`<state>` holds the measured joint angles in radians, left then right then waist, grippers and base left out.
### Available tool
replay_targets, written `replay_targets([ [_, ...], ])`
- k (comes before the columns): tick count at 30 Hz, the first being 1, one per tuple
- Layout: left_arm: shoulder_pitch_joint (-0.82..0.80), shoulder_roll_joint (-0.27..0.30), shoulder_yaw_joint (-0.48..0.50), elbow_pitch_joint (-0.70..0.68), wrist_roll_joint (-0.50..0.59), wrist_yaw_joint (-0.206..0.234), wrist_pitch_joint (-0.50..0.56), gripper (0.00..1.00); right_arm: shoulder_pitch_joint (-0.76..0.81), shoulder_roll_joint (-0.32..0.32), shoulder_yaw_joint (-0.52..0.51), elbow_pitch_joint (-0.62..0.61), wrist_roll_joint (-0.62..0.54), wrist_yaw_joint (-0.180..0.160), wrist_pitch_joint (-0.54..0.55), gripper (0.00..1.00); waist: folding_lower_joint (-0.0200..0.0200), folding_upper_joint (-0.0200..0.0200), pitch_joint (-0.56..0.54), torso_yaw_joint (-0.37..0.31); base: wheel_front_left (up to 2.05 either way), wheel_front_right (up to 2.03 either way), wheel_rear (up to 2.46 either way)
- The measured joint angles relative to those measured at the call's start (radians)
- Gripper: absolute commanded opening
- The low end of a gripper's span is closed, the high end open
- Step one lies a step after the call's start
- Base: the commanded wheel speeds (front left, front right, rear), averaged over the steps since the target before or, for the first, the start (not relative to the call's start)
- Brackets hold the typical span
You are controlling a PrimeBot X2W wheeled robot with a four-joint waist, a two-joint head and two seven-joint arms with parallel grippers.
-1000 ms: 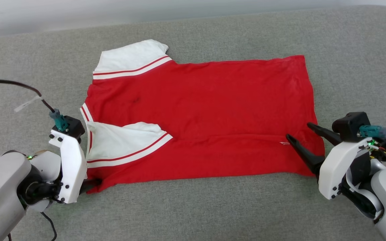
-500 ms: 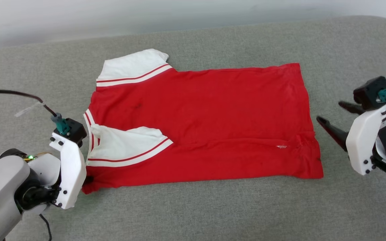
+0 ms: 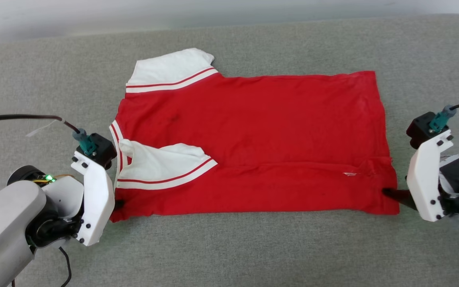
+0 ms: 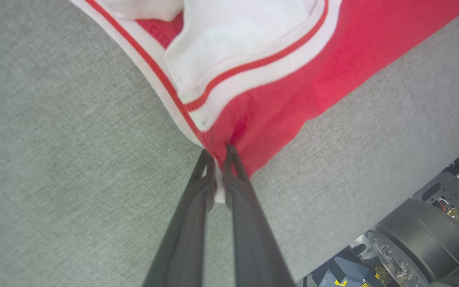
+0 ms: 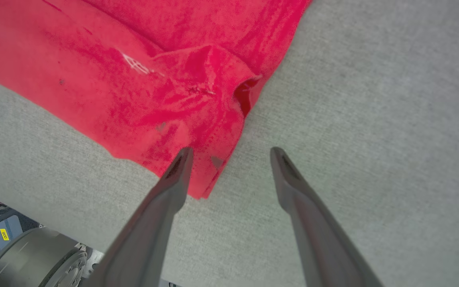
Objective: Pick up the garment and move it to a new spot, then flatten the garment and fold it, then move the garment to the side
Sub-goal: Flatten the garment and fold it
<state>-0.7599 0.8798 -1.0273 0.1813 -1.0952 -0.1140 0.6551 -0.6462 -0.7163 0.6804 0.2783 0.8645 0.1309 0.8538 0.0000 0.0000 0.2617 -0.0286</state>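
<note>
one red garment [image 3: 261, 131], white striped sleeves

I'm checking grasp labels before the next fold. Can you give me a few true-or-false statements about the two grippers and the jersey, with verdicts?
1. The left gripper is closed on a corner of the garment. True.
2. The right gripper is clamped on the garment. False: its jaws stand open around the garment's other near corner.
3. The garment hangs in the air between the arms. False: it lies spread on the grey surface.
4. One white sleeve lies folded over the red body. True.
</note>
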Motion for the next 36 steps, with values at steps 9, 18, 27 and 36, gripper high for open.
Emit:
replay_targets([
  [9,-0.008,-0.014,-0.005,0.0,0.01,0.001,-0.008,0.0,0.028,0.104,0.003,0.15,-0.011,0.0,-0.072,1.0,-0.0001,0.0,0.035,0.03,0.0,0.0,0.0],
  [18,0.022,0.004,-0.003,0.0,-0.003,0.009,-0.043,0.0,0.02,0.087,0.048,0.145,-0.011,0.0,-0.17,0.0,0.0001,0.0,-0.005,0.019,0.0,0.0,0.0],
  [27,0.116,0.081,-0.015,-0.116,-0.018,0.035,-0.069,0.0,0.074,-0.051,0.069,-0.008,0.033,0.0,-0.207,0.0,0.0,0.0,-0.089,0.004,0.0,0.0,0.0],
  [36,0.263,0.112,-0.052,-0.183,-0.062,0.081,-0.115,0.0,0.228,-0.119,0.05,-0.068,0.07,0.001,-0.201,0.0,0.0,0.0,-0.108,-0.009,0.0,0.0,0.0],
])
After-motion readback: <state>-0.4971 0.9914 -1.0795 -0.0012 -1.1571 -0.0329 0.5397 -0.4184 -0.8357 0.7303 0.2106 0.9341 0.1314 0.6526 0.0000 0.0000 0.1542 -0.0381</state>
